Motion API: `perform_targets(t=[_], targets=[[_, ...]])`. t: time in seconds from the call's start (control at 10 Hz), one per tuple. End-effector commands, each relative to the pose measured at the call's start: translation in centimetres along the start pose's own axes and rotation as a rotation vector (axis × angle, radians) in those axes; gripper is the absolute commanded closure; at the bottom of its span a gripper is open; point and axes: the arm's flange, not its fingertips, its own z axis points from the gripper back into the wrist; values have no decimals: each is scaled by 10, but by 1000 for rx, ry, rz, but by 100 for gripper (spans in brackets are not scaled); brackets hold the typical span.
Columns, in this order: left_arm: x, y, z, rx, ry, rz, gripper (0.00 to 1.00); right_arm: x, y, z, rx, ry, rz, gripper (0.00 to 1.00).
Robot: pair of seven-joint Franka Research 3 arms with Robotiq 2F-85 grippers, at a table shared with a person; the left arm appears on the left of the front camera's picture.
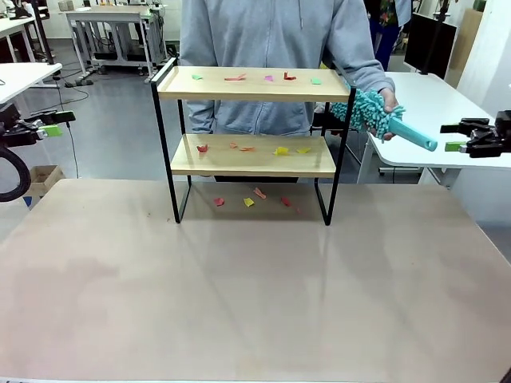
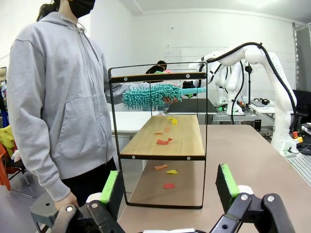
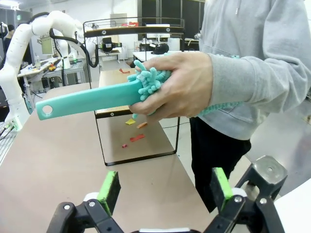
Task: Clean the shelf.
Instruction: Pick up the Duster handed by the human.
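Shelf [image 1: 254, 94] stands far-middle on table [image 1: 239, 303]. Scraps [image 1: 201, 148] lie on both boards and on the table under it. Hand [image 1: 389, 102] holds duster [image 1: 375, 114] by its mop end, just right of shelf, handle toward right gripper [image 1: 449, 136]. Right and left gripper [image 1: 57, 123] are both open and empty. Looks like the handover step: right one lines up on the handle, closes, then sweeps.

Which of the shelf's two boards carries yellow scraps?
The lower board: two yellow scraps toward its right end; the top board holds green, red and pink.
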Motion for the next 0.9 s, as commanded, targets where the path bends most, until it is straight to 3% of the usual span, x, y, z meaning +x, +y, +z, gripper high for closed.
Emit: perform_targets(t=[0.0,0.2,0.4,0.7,0.8], targets=[[1,-1,0,-5,5,-4,0,49,16,16,-81,124,4,0],[1,-1,0,-5,5,-4,0,98,29,25,-194,254,11,0],[1,-1,0,-5,5,-4,0,150,51,17,-324,448,-3,0],[1,-1,0,-5,5,-4,0,223,98,-30,-563,631,-100,0],[1,-1,0,-5,5,-4,0,239,116,-48,-609,637,-121,0]])
